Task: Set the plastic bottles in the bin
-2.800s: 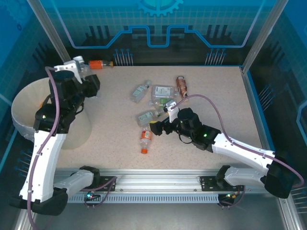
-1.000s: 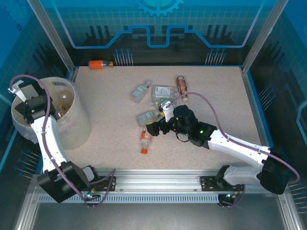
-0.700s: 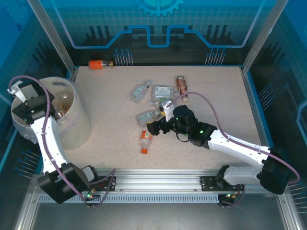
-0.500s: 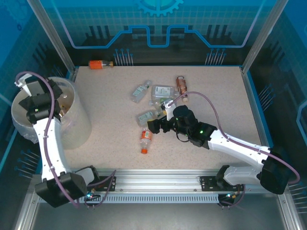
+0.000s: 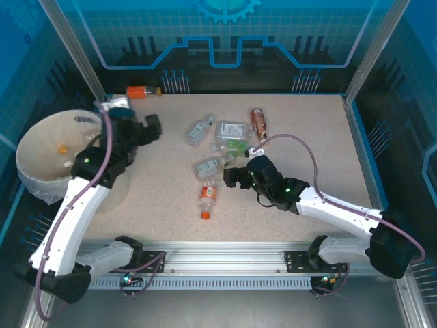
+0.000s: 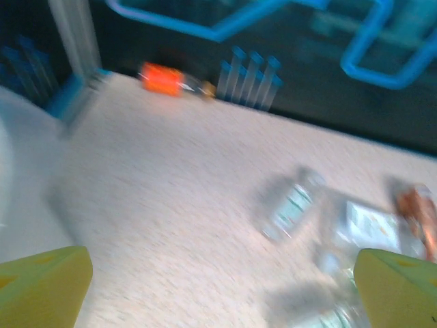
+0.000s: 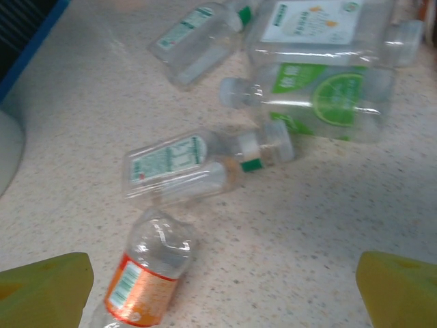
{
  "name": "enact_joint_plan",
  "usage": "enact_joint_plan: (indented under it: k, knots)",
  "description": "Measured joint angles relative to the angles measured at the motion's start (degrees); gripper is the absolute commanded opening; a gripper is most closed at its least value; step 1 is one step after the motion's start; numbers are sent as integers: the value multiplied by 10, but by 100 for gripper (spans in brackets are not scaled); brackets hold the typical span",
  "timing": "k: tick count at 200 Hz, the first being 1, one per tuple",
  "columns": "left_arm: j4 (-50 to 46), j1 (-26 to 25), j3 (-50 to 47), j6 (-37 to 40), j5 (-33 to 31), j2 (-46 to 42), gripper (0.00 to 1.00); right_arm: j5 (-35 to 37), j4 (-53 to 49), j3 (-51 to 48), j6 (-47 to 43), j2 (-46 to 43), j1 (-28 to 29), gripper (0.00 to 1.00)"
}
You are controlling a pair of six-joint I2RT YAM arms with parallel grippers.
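Lying scattered, bottles [image 5: 231, 130], speckled tabletop [image 5: 164, 184], blue walls [image 5: 225, 41]

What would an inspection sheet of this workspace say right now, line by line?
Surface: speckled beige table, no damage seen.
Job's things: plastic bottles lie loose mid-table; one orange bottle lies at the far edge; some are inside the bin.
Clutter: nothing seen.
Grippers: left gripper is beside the bin, jaws open and empty; right gripper is by the cluster, jaws open and empty.
Cables: a purple cable arcs over the right arm; another follows the left arm.
Surroundings: blue panel walls, metal frame posts.
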Motion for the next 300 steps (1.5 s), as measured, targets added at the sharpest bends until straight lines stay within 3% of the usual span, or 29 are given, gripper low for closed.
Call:
enact_joint_plan:
  k: [18, 44, 109, 146, 210, 247, 300]
  knots:
    - [-2, -83, -23, -30, -4, 32, 99, 1, -31, 0, 16, -2, -19, 100]
    - [-15, -153, -49, -76, 12, 89, 99, 1, -64, 0, 31, -3, -36, 100]
    - [-1, -227, -181, -172, 139, 136, 99, 3, -99, 0, 48, -12, -43, 100]
    - [47, -280, -205, -190, 172, 195, 99, 3, -99, 0, 53, -12, -45, 100]
    - [131, -285, -225, -188, 164, 286, 94, 3, -100, -8, 55, -43, -45, 100]
    - [170, -284, -235, -186, 161, 320, 85, 5, -97, -24, 55, -73, -45, 100]
    - [183, -283, -235, -185, 155, 348, 63, -18, -79, -30, 30, -80, -45, 100]
